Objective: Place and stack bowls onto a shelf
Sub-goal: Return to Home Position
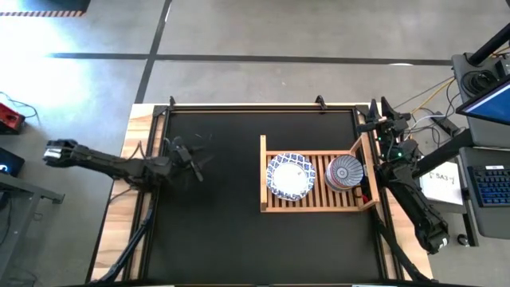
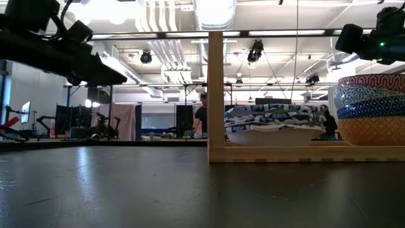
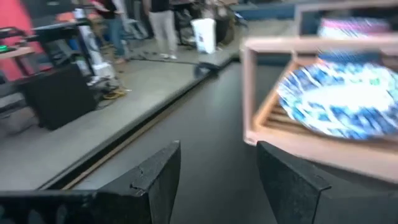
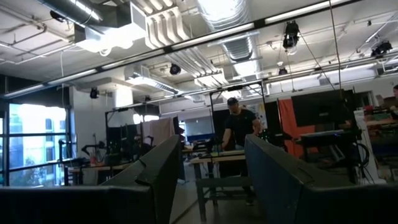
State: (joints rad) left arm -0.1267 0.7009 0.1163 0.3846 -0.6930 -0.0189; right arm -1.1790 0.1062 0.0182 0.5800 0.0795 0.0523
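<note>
The light-wood shelf (image 1: pixel 311 207) lies right of the table's middle. On its slats sit a stack of blue-and-white bowls (image 1: pixel 290 176) and, to their right, a stack of smaller bowls (image 1: pixel 345 172); the low view shows that stack (image 2: pixel 370 111) with red, blue and yellow sides. My left gripper (image 1: pixel 195 159) hovers open over the black mat, left of the shelf and pointing toward it; its wrist view shows nothing between its fingers (image 3: pixel 217 174). My right gripper (image 1: pixel 376 113) waits open at the shelf's far right corner, pointing up into the room (image 4: pixel 211 168).
The black mat (image 1: pixel 223 231) between my left gripper and the shelf is bare. The shelf's raised side rails (image 2: pixel 216 95) stand upright at both its ends. A person (image 4: pixel 239 134) stands by a workbench in the room beyond. A laptop and cables (image 1: pixel 486 167) lie off the table's right edge.
</note>
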